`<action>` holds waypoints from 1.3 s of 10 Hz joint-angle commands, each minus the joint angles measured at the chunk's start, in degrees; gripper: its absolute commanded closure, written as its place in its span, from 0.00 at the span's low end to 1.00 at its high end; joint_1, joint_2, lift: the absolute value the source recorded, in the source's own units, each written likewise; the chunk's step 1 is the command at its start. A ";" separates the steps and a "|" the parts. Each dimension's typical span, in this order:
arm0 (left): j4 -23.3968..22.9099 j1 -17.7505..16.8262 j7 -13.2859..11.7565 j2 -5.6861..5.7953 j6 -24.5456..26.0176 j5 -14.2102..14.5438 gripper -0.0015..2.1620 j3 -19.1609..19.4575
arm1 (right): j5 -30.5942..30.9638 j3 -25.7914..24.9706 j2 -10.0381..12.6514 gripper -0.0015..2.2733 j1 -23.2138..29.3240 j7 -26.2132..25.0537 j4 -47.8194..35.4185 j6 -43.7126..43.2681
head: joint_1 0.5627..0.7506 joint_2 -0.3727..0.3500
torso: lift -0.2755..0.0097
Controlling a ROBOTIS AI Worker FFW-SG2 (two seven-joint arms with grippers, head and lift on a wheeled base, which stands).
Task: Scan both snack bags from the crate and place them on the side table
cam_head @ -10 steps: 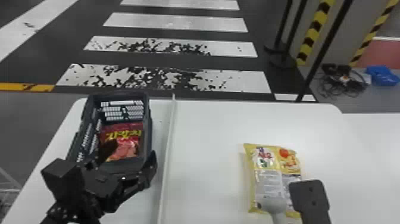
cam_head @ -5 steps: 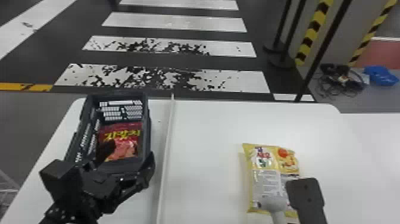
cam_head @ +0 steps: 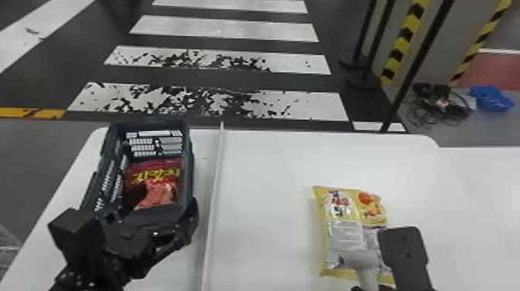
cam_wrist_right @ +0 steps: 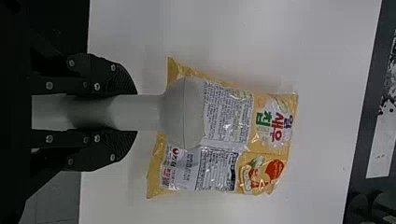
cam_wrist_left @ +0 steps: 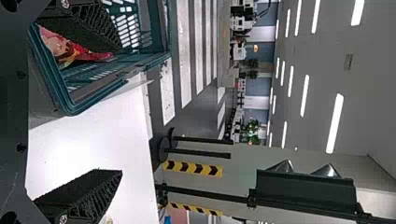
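Scanning the yellow snack bag on the worktop seems under way, the right hand clamped on the scanner; next, it should carry the scanner off to the right and set it down, the left hand staying, fingers apart, at the crate with the red snack bag inside.

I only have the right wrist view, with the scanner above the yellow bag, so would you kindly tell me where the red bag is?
Observer: The red bag is inside the crate, on the left part of the table.
Operator: Thank you; would you also tell me whether the left claw is gripping it?
Observer: It isn't; the left claw is open, one finger over the crate's inside and the other out over the table.
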 commanded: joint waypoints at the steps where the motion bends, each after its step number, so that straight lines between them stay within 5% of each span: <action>1: 0.02 0.04 -0.01 0.09 0.00 0.00 0.03 0.00 | -1.10 -3.01 0.05 0.99 -0.92 0.27 -0.69 0.12 | 0.70 0.43 | 0.63; 5: 0.02 0.31 -0.01 0.09 0.00 0.00 0.03 0.26 | -8.66 -16.98 0.05 0.99 -5.67 1.67 -1.57 0.12 | 0.70 0.31 | 0.63; 9: -0.16 0.48 0.70 -0.35 0.00 -0.61 0.03 0.96 | -13.76 -32.19 0.05 0.99 -12.35 9.14 9.42 0.12 | 0.70 0.19 | 0.63; 13: -0.07 1.01 0.78 -1.40 0.35 -2.02 0.03 0.96 | -14.64 -33.51 -8.70 0.99 -18.24 12.66 25.77 -17.93 | 0.70 0.10 | 0.63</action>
